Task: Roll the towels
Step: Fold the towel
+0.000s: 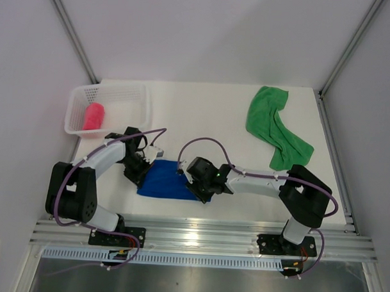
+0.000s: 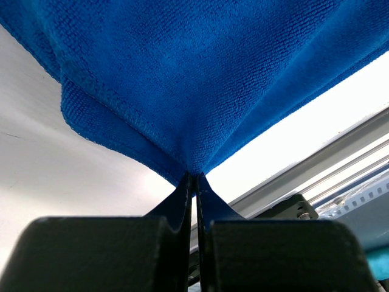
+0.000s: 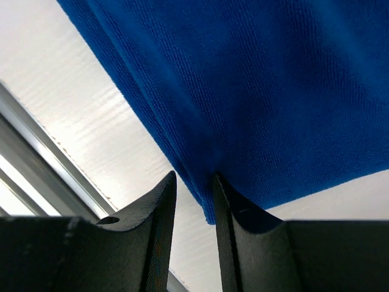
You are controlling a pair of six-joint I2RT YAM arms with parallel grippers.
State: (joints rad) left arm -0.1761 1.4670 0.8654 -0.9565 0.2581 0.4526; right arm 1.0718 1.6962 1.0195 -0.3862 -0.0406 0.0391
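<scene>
A royal blue towel (image 1: pixel 165 182) lies folded on the white table near the front edge, between my two grippers. The left gripper (image 1: pixel 145 172) is shut on its left corner; in the left wrist view the cloth (image 2: pixel 200 73) bunches into the closed fingertips of that gripper (image 2: pixel 194 176). At the towel's right end my right gripper (image 1: pixel 192 180) is open. In the right wrist view its jaws (image 3: pixel 193 176) stand apart, and the towel's layered edge (image 3: pixel 273 91) rests against the right finger (image 3: pixel 228 201). The green towel (image 1: pixel 276 126) lies crumpled at the back right. A rolled pink towel (image 1: pixel 93 117) sits in the basket.
The white mesh basket (image 1: pixel 138 96) stands at the back left of the table. An aluminium rail (image 1: pixel 204 239) runs along the near edge just in front of the blue towel. Frame posts and side walls close in the table on both sides.
</scene>
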